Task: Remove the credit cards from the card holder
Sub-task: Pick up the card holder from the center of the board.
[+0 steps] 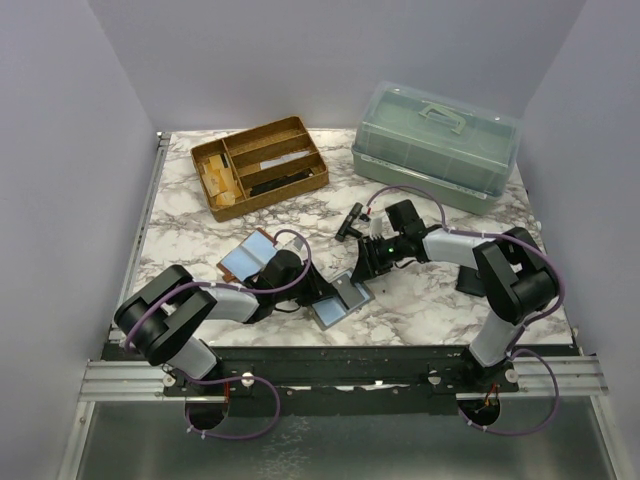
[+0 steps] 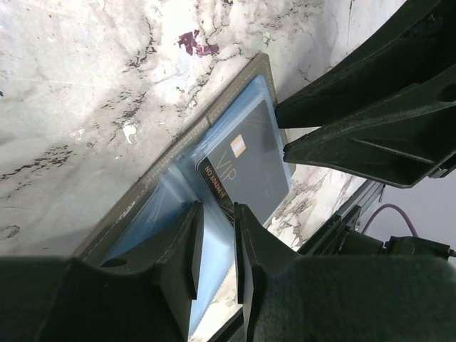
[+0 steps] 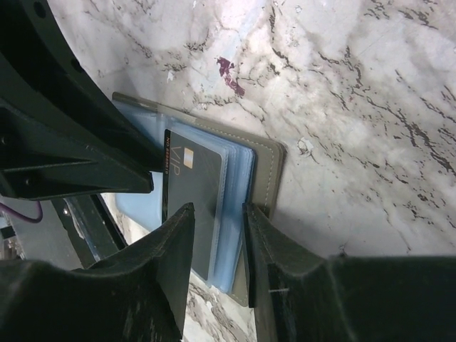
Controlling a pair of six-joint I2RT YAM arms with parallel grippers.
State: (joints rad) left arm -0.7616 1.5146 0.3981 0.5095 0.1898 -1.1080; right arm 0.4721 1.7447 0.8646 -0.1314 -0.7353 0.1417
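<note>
The card holder [image 1: 345,296] lies open on the marble near the front middle, with an olive cover [image 3: 269,171] and blue plastic sleeves [image 2: 178,206]. A dark grey "VIP" card [image 2: 249,167] sits on the top sleeve and also shows in the right wrist view [image 3: 196,199]. My left gripper [image 2: 217,210] is low over the holder, its jaws a narrow gap apart, with the dark card's corner between them. My right gripper [image 3: 217,208] is open, straddling the sleeve stack from the other side. A second open holder with light-blue sleeves lies on the table beside my left arm.
A wooden divided tray [image 1: 260,165] stands at the back left. A translucent green lidded box [image 1: 437,145] stands at the back right. The two grippers [image 1: 322,290] [image 1: 362,265] nearly meet over the holder. The table's front edge is just in front of the holder.
</note>
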